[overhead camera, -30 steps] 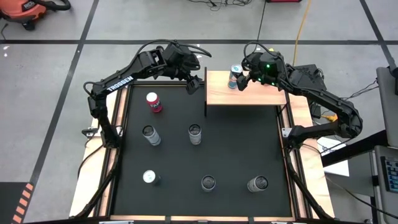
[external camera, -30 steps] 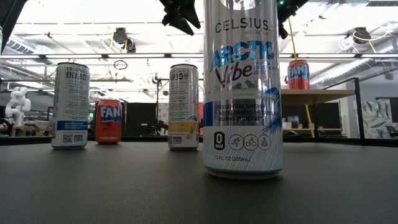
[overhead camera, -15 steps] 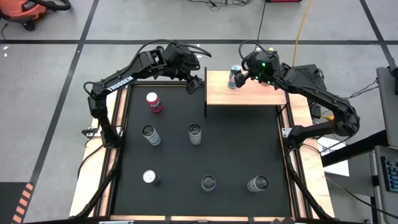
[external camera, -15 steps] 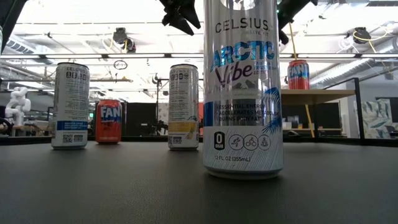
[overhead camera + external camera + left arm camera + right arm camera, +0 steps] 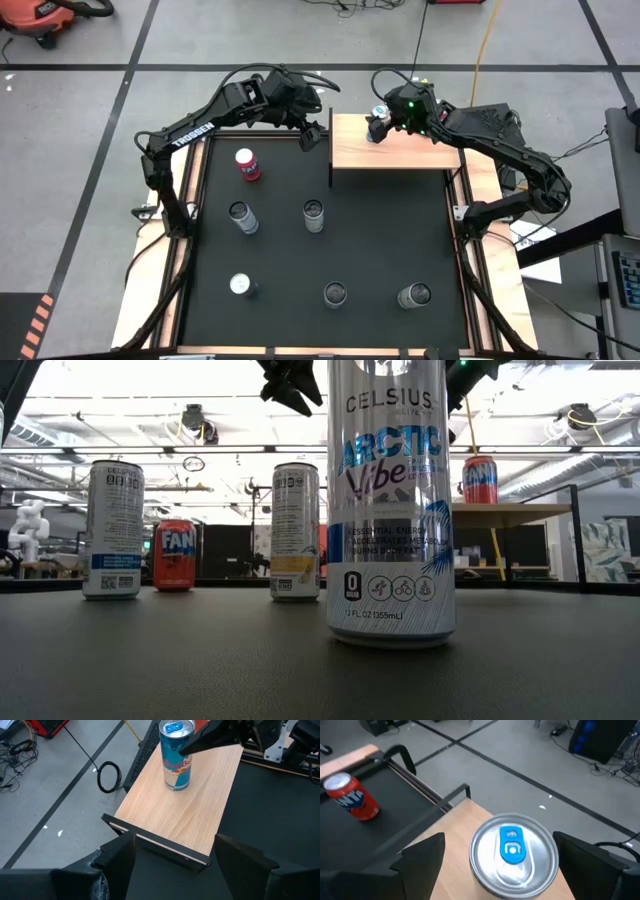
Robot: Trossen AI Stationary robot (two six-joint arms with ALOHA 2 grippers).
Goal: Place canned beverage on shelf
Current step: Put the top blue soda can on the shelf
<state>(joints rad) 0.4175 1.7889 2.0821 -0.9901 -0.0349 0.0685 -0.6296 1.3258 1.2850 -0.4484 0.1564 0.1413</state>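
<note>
Can (image 5: 377, 124) upright on shelf (image 5: 400, 155), far-right corner of mat (image 5: 320, 250); six cans on mat.

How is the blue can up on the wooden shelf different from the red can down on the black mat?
The blue can stands on the raised wooden shelf, while the red can stands lower, on the black mat. The blue can is blue and silver; the red can is red with a white top. The right gripper sits around the blue can; no gripper is near the red can. Both stand upright.
</note>
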